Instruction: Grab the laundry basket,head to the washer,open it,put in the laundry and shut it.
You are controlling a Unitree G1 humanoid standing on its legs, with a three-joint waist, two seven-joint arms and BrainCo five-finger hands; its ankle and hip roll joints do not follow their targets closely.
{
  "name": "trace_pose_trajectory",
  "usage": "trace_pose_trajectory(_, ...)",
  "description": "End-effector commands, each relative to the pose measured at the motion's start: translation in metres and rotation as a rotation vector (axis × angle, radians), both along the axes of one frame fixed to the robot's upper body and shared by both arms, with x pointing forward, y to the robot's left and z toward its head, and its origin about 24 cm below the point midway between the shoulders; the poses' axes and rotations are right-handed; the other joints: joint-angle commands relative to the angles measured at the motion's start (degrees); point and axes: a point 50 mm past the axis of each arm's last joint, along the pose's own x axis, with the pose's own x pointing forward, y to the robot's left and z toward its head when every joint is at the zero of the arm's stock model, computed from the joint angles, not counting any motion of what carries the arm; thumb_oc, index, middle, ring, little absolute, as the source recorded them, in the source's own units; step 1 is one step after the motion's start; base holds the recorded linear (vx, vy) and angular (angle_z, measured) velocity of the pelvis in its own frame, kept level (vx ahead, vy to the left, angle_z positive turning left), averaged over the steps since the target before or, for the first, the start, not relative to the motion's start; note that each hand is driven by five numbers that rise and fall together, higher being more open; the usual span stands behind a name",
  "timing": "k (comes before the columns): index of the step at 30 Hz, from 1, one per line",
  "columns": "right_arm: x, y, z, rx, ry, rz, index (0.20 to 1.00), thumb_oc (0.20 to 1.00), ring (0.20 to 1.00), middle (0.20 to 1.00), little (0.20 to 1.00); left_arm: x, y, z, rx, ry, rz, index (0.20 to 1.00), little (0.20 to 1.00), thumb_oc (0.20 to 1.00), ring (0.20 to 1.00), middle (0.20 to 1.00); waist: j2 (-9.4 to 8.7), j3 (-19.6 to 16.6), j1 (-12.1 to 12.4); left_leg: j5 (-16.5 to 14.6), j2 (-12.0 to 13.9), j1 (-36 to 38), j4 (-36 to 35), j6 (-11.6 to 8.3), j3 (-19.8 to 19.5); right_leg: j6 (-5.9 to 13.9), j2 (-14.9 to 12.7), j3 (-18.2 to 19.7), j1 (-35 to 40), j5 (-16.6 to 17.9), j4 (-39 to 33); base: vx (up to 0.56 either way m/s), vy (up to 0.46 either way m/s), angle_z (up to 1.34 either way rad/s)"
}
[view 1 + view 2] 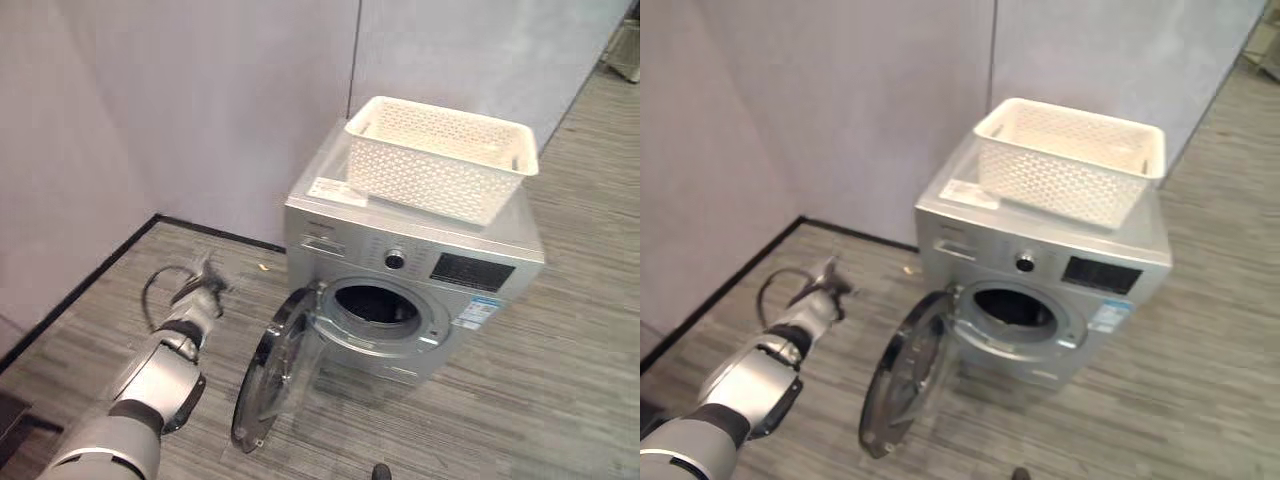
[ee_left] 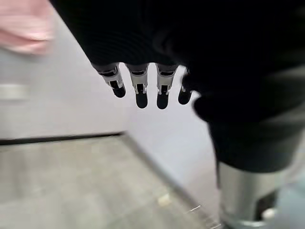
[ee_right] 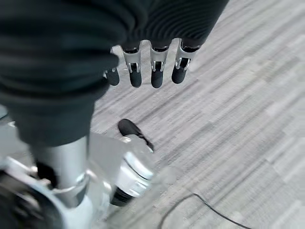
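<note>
Atop the silver front-loading washer [image 1: 420, 270] sits my white perforated plastic basket [image 1: 440, 160]; round door [image 1: 275, 365] open, left hand [image 1: 205, 285] and right hand [image 3: 152, 71] relaxed, empty; only shutting seemingly remains.

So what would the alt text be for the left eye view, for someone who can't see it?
A silver washing machine stands against a grey wall with its round door swung open and a white laundry basket on top. The left robot hand hangs over the wood-look floor, apart from the door.
</note>
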Motion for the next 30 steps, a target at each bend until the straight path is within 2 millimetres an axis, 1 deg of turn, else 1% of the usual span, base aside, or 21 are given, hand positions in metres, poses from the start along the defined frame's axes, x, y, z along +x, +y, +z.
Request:
trace_pose_trajectory(1,0.035,-0.007,0.007,-0.001,-0.083,0.029,1.0,1.0,1.0,1.0,1.0,-0.003,0.027,0.012,0.024,0.059,0.058,1.0,1.0,1.0,1.0,1.0,-1.1,0.63,0.81,-2.98,4.28,5.23,2.52,-0.41,2.98,0.49,1.6,2.47,-10.11,1.77,0.56,-0.07,-0.057,-0.3)
trace_pose_trajectory(4,0.042,-0.001,0.009,0.032,-0.115,0.064,1.0,1.0,1.0,1.0,1.0,-0.018,0.051,0.007,-0.072,0.037,0.179,1.0,1.0,1.0,1.0,1.0,-3.14,0.84,0.02,-2.46,5.28,3.64,2.87,-0.68,3.67,0.36,2.74,3.73,-12.51,2.03,0.68,-0.1,-0.121,-0.44)
trace_pose_trajectory(6,0.041,0.006,0.009,0.066,-0.131,0.108,1.0,1.0,1.0,1.0,1.0,-0.027,0.068,0.009,-0.131,0.002,0.264,1.0,1.0,1.0,1.0,1.0,-5.98,1.17,-1.05,-1.67,7.06,1.46,3.43,-1.23,4.52,0.17,4.33,4.58,-15.17,2.22,0.79,-0.1,-0.218,-0.23)
trace_pose_trajectory(7,0.041,0.007,0.01,0.07,-0.137,0.12,1.0,1.0,1.0,1.0,1.0,-0.028,0.071,0.01,-0.135,-0.005,0.28,1.0,1.0,1.0,1.0,1.0,-6.54,1.49,-1.3,-1.41,7.52,0.98,3.61,-1.35,4.66,0.15,4.72,4.78,-15.79,2.31,0.86,-0.11,-0.185,-0.22)
trace_pose_trajectory(9,0.049,0.012,0.013,0.096,-0.183,0.156,1.0,1.0,1.0,1.0,1.0,-0.029,0.083,0.019,-0.118,-0.047,0.319,1.0,1.0,1.0,1.0,1.0,-8.3,2.59,-2.1,-1.04,8.59,-0.88,4.45,-1.56,5.22,-0.04,5.96,5.83,-18.22,2.73,1.0,-0.11,-0.11,-0.13)
trace_pose_trajectory(12,0.059,0.019,0.018,0.124,-0.238,0.188,1.0,1.0,1.0,1.0,1.0,-0.023,0.087,0.033,-0.111,-0.119,0.333,1.0,1.0,1.0,1.0,1.0,-9.6,3.31,-2.44,-0.64,9.46,-2.46,5.02,-1.84,5.18,-0.19,6.61,6.02,-19.8,3.01,1.07,-0.06,-0.089,-0.24)
trace_pose_trajectory(13,0.068,0.037,0.024,0.194,-0.305,0.236,1.0,1.0,1.0,1.0,1.0,-0.015,0.08,0.04,-0.107,-0.187,0.305,1.0,1.0,1.0,1.0,1.0,-10.16,4.57,-2.4,-1.19,10.69,-3.46,5.3,-2.3,4.43,0.33,7.7,6.25,-20.58,2.04,0.89,-0.09,-0.134,-0.02)
trace_pose_trajectory(14,0.068,0.036,0.024,0.194,-0.306,0.236,1.0,1.0,1.0,1.0,1.0,-0.015,0.08,0.04,-0.108,-0.188,0.305,1.0,1.0,1.0,1.0,1.0,-10.78,4.79,-2.55,0.01,10.31,-4.04,5.43,-2.12,4.78,-0.35,7.24,5.84,-21.15,2.94,1.19,-0.06,-0.106,0.02)
trace_pose_trajectory(16,0.067,0.041,0.024,0.205,-0.305,0.251,1.0,1.0,1.0,1.0,1.0,-0.01,0.064,0.032,-0.129,-0.184,0.253,1.0,1.0,1.0,1.0,1.0,-10.66,5.18,-2.53,0.23,10.41,-4.14,5.45,-2.17,4.58,-0.53,7.1,5.82,-21.23,2.75,1.25,-0.04,-0.025,0.03)
trace_pose_trajectory(18,0.065,0.042,0.021,0.191,-0.295,0.248,1.0,1.0,1.0,1.0,1.0,-0.002,0.006,0.001,-0.218,-0.136,0.116,1.0,1.0,1.0,1.0,1.0,-9.4,5.47,-2.13,0.6,10.78,-3.77,5.96,-2.37,4.64,-0.82,6.68,5.55,-20.39,2.16,1.36,0.0,0.0,0.0)
trace_pose_trajectory(19,0.065,0.041,0.021,0.191,-0.295,0.248,1.0,1.0,1.0,1.0,1.0,-0.002,0.006,0.0,-0.218,-0.136,0.116,1.0,1.0,1.0,1.0,1.0,-9.35,5.48,-2.08,0.59,10.83,-3.74,5.95,-2.39,4.63,-0.83,6.72,5.53,-20.35,2.16,1.36,0.02,-0.002,0.19)
trace_pose_trajectory(20,0.065,0.042,0.02,0.182,-0.289,0.245,1.0,1.0,1.0,1.0,1.0,-0.004,-0.019,-0.014,-0.28,-0.111,0.077,1.0,1.0,1.0,1.0,1.0,-8.73,5.33,-1.99,0.69,10.8,-3.42,6.01,-2.38,4.69,-0.94,6.55,5.48,-19.92,1.83,1.4,0.04,0.016,0.25)
trace_pose_trajectory(21,0.065,0.042,0.019,0.171,-0.279,0.237,1.0,1.0,1.0,1.0,1.0,-0.009,-0.043,-0.029,-0.341,-0.078,0.049,1.0,1.0,1.0,1.0,1.0,-7.93,5.0,-1.95,0.82,10.63,-2.93,6.0,-2.29,4.73,-1.04,6.55,5.65,-19.38,1.58,1.4,0.1,0.058,0.22)
trace_pose_trajectory(22,0.07,0.042,0.016,0.149,-0.271,0.211,1.0,1.0,1.0,1.0,1.0,-0.025,-0.093,-0.058,-0.514,0.002,0.016,1.0,1.0,1.0,1.0,1.0,-6.04,3.92,-2.2,1.16,9.85,-1.45,5.93,-2.05,5.11,-1.21,6.76,6.41,-18.39,1.29,1.58,0.09,0.053,0.12)
trace_pose_trajectory(23,0.07,0.042,0.016,0.149,-0.271,0.21,1.0,1.0,1.0,1.0,1.0,-0.025,-0.093,-0.058,-0.515,0.002,0.016,1.0,1.0,1.0,1.0,1.0,-6.0,3.94,-2.1,1.15,9.88,-1.33,5.87,-2.06,5.2,-1.21,6.82,6.46,-18.35,1.29,1.58,0.15,0.101,0.02)
trace_pose_trajectory(24,0.074,0.044,0.015,0.134,-0.259,0.192,1.0,1.0,1.0,1.0,1.0,-0.038,-0.132,-0.073,-0.668,0.067,0.003,1.0,1.0,1.0,1.0,1.0,-4.32,2.75,-2.78,1.34,9.02,0.39,5.73,-1.75,6.0,-1.33,7.04,7.6,-17.45,1.23,1.79,0.09,0.06,0.0)
trace_pose_trajectory(25,0.074,0.043,0.015,0.134,-0.259,0.191,1.0,1.0,1.0,1.0,1.0,-0.038,-0.133,-0.073,-0.668,0.067,0.002,1.0,1.0,1.0,1.0,1.0,-4.31,2.79,-2.67,1.34,9.02,0.52,5.68,-1.75,6.1,-1.33,7.08,7.67,-17.41,1.24,1.79,0.13,0.089,-0.09)
trace_pose_trajectory(27,0.083,0.045,0.016,0.127,-0.26,0.183,1.0,1.0,1.0,1.0,1.0,-0.042,-0.174,-0.072,-0.759,0.118,-0.097,1.0,1.0,1.0,1.0,1.0,-2.77,2.11,-3.91,1.09,7.94,2.86,5.49,-1.38,7.73,-1.34,7.36,9.44,-16.83,1.27,2.3,0.11,0.089,-0.32)
trace_pose_trajectory(28,0.085,0.046,0.014,0.114,-0.234,0.182,1.0,1.0,1.0,1.0,1.0,-0.041,-0.209,-0.063,-0.814,0.129,-0.197,1.0,1.0,1.0,1.0,1.0,-1.38,1.53,-5.39,0.76,6.92,4.77,5.58,-1.1,9.72,-1.33,7.64,11.0,-16.65,1.41,2.71,0.1,0.085,-0.69)
trace_pose_trajectory(29,0.085,0.046,0.014,0.114,-0.235,0.181,1.0,1.0,1.0,1.0,1.0,-0.041,-0.209,-0.063,-0.814,0.129,-0.198,1.0,1.0,1.0,1.0,1.0,-1.39,1.59,-5.26,0.75,6.91,4.91,5.54,-1.11,9.85,-1.33,7.69,11.1,-16.62,1.42,2.72,0.1,0.082,-0.96)
trace_pose_trajectory(30,0.084,0.045,0.013,0.105,-0.21,0.192,1.0,1.0,1.0,1.0,1.0,-0.04,-0.226,-0.055,-0.853,0.13,-0.245,1.0,1.0,1.0,1.0,1.0,-0.61,1.36,-5.85,0.52,6.42,5.85,5.59,-0.99,10.97,-1.19,7.88,11.98,-16.5,1.51,2.69,0.06,0.058,-1.09)
